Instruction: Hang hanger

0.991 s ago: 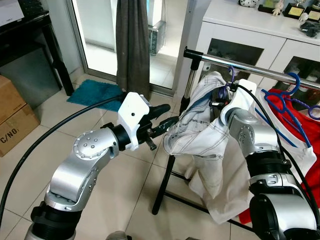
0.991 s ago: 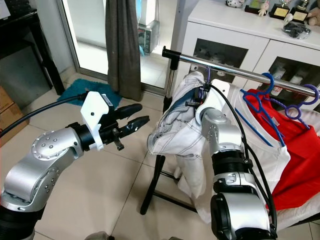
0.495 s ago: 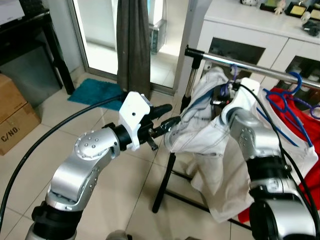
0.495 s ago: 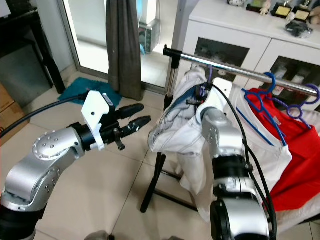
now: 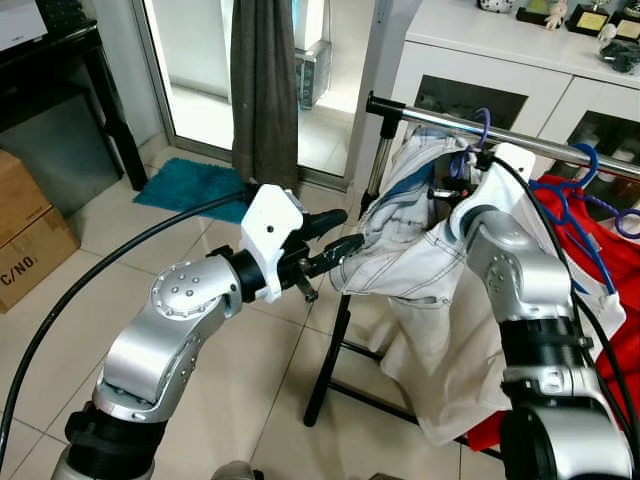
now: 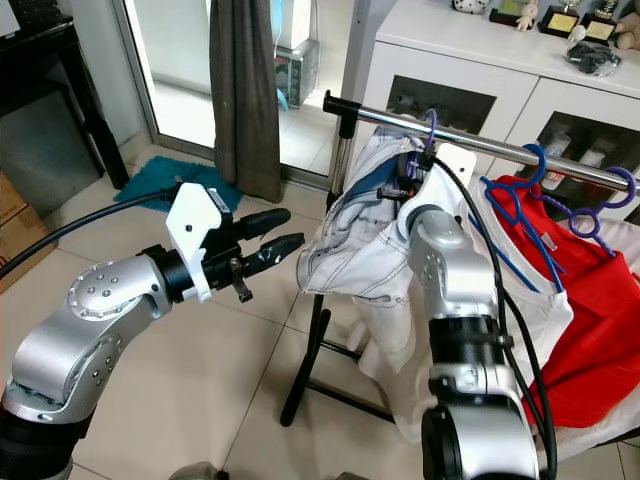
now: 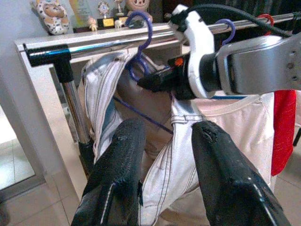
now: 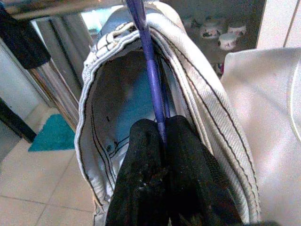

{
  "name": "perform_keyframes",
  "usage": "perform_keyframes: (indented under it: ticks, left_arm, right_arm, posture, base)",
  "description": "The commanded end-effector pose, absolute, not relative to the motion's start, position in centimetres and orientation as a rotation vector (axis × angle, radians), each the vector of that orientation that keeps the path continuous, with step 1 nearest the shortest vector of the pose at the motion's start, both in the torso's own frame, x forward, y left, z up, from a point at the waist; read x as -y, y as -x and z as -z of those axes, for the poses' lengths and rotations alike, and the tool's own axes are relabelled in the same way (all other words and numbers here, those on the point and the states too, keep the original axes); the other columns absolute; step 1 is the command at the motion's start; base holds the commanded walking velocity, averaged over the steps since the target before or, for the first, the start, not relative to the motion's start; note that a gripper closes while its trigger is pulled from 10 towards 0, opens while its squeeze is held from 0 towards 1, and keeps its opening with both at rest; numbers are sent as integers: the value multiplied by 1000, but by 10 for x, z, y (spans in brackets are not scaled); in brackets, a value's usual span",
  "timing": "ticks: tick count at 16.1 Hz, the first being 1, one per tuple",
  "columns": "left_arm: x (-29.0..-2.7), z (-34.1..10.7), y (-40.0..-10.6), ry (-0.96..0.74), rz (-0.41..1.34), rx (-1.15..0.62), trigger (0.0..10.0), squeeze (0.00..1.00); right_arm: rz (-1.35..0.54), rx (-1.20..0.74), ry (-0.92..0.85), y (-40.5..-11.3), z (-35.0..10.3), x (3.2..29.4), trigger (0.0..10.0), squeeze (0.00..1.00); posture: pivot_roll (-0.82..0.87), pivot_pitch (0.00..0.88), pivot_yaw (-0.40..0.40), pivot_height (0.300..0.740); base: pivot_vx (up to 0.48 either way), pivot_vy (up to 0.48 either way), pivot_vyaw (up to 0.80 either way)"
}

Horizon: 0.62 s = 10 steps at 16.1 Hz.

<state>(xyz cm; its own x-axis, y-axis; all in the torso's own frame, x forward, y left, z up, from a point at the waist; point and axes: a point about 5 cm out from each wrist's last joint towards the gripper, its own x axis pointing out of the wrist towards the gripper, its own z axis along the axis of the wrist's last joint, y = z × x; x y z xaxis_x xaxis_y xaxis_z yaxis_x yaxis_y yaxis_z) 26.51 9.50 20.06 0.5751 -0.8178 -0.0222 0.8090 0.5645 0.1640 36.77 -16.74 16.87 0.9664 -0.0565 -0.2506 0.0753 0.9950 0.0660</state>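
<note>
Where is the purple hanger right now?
The purple hanger is up at the metal rail, near its left end, with the white garment on it. The right gripper pinches its stem just below the hook.

Purple hanger (image 8: 149, 70), white garment (image 5: 420, 265) with dark stitching, red shirt (image 6: 590, 330), teal mat (image 5: 195, 188), black claw fingers (image 7: 122, 165).

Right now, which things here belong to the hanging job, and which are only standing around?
Job:
purple hanger, pinched in the right gripper
white garment on it
metal rail
left gripper, open beside the garment

Standing around:
red garment
blue hanger
cardboard box
teal mat
</note>
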Motion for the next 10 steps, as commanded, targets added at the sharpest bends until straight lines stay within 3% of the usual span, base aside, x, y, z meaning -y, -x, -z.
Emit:
perform_keyframes:
  ticks: [1, 5, 10]
  left_arm:
    - [-90, -207, -265, -177, 980, 85, 10000, 0]
    - [-89, -212, -267, -176, 976, 112, 10000, 0]
    - [-86, -212, -265, -173, 978, 123, 10000, 0]
  right_arm:
    - [84, -162, -68, -376, -192, 172, 10000, 0]
    - [47, -228, -46, -395, -189, 162, 10000, 0]
    - [14, -313, -86, -398, -170, 153, 10000, 0]
  posture:
    - [77, 0, -70, 740]
    - [86, 0, -79, 740]
    - [94, 0, -95, 740]
  base:
    - [0, 0, 0]
    - [0, 0, 0]
    - [0, 0, 0]
